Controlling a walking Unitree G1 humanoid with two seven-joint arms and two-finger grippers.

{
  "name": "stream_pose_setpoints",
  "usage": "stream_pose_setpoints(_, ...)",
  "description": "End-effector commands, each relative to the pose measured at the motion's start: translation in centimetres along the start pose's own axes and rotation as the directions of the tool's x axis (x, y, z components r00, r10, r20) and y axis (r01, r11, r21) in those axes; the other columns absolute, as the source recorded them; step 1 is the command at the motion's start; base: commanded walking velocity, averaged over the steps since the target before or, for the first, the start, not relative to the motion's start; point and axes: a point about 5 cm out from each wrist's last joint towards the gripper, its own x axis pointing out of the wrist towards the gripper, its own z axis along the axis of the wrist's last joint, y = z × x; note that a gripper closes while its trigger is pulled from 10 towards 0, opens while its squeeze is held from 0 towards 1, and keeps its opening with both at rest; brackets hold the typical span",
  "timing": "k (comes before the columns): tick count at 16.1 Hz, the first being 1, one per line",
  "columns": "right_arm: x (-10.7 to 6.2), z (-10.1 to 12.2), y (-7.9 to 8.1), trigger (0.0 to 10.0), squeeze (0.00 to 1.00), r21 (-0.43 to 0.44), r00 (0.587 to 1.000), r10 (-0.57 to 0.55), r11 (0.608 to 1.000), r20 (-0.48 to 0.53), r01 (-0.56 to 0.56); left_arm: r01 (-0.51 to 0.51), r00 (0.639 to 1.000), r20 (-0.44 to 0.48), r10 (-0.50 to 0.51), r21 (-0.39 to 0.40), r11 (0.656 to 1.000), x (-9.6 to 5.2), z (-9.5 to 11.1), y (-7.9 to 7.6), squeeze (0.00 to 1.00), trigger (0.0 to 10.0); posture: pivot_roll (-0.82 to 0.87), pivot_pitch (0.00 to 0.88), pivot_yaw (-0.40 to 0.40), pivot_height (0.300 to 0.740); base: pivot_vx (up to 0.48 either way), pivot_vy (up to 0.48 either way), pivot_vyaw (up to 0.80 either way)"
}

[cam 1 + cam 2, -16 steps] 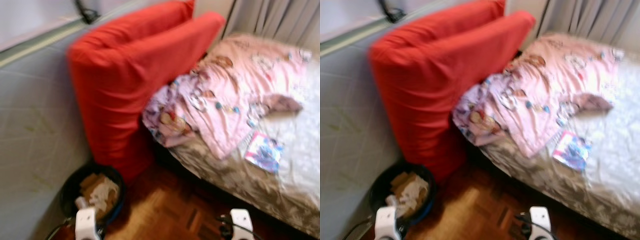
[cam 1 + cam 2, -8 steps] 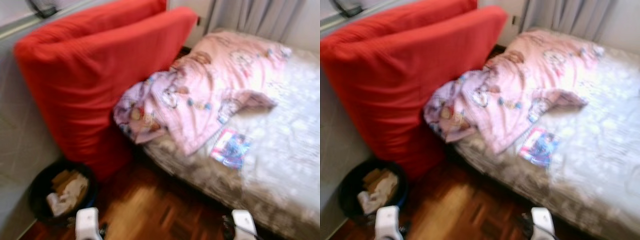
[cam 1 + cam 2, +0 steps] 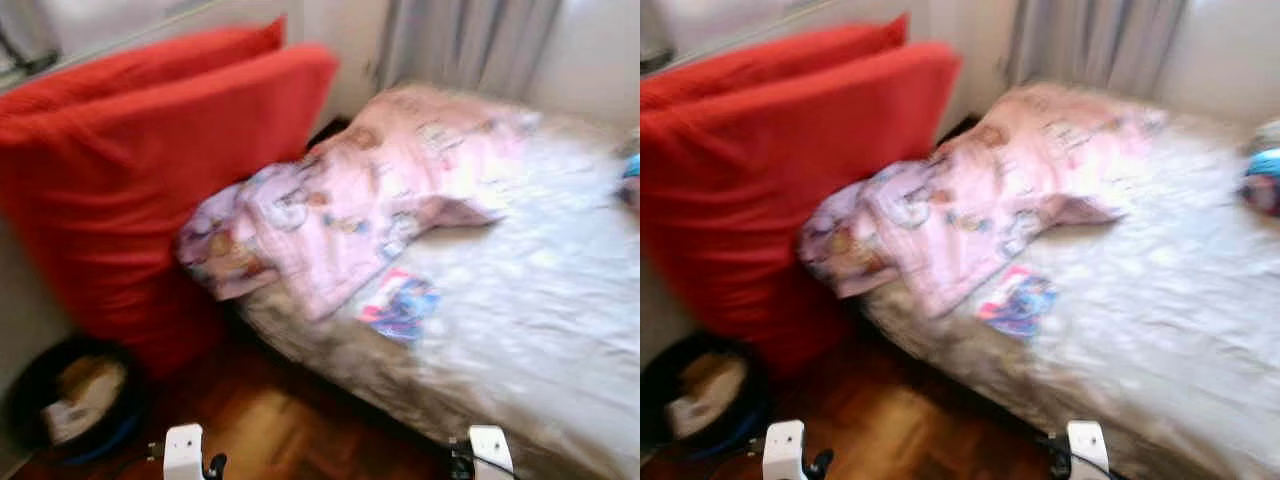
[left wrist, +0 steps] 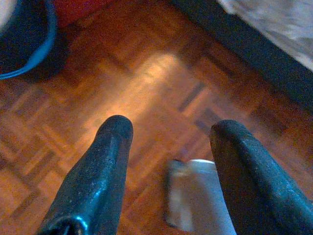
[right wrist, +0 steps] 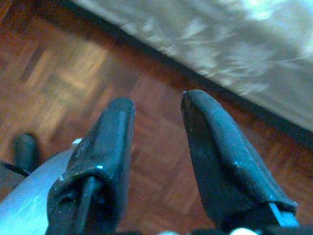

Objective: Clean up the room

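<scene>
A: Scene, biggest first? Blurry, robot is walking.
B: Bed (image 3: 540, 300) takes 1 to 5 o'clock. Two red cushions (image 3: 150, 190) lean at 9 to 11. Pink printed duvet (image 3: 370, 190) is bunched at centre on the bed. Dark bin (image 3: 60, 400) with crumpled trash sits at 8 o'clock on the parquet floor (image 4: 146, 78).
A: Likely target?
B: My guess is the small colourful booklet (image 3: 400, 305), on the bed just beside the duvet's lower edge.
A: Grippers?
B: Left gripper (image 4: 168, 142) wide apart, empty, over the floor. Right gripper (image 5: 156, 117) narrower gap, empty, by the bed's side.
A: Tip?
B: Stop square to the bed first, let blur settle, then reach.
</scene>
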Motion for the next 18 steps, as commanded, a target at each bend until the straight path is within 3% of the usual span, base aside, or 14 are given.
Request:
stream_pose_setpoints(1, -0.16, -1.05, 0.28, 10.0, 0.0, 0.003, 0.999, 0.009, 1.0, -0.039, -0.009, -0.004, 1.0, -0.018, 0.004, 0.024, 1.0, -0.11, -0.32, 0.49, 0.0, 10.0, 0.02, 0.062, -0.029, 0.74, 0.0, -0.371, -0.75)
stream_pose_setpoints(3, -0.14, -0.93, 0.31, 10.0, 0.0, 0.008, 0.999, 0.006, 1.0, -0.033, -0.006, -0.004, 1.0, -0.011, 0.004, 0.025, 1.0, -0.03, -0.06, 0.56, 0.0, 10.0, 0.02, 0.082, -0.027, 0.74, 0.0, -0.375, -0.75)
stream_pose_setpoints(10, -0.08, -0.64, 0.29, 10.0, 0.0, 0.029, 1.0, -0.004, 1.0, -0.019, 0.005, -0.006, 1.0, -0.007, 0.006, 0.017, 1.0, 0.03, 0.08, 0.44, 0.0, 10.0, 0.03, 0.128, -0.033, 0.74, 0.0, -0.372, 0.0)
stream_pose_setpoints(18, -0.06, -0.66, 0.3, 10.0, 0.0, 0.01, 1.0, -0.007, 1.0, -0.028, 0.007, -0.007, 1.0, -0.008, 0.007, 0.016, 1.0, 0.01, 0.03, 0.46, 0.0, 10.0, 0.02, 0.145, -0.032, 0.74, 0.0, -0.374, -0.61)
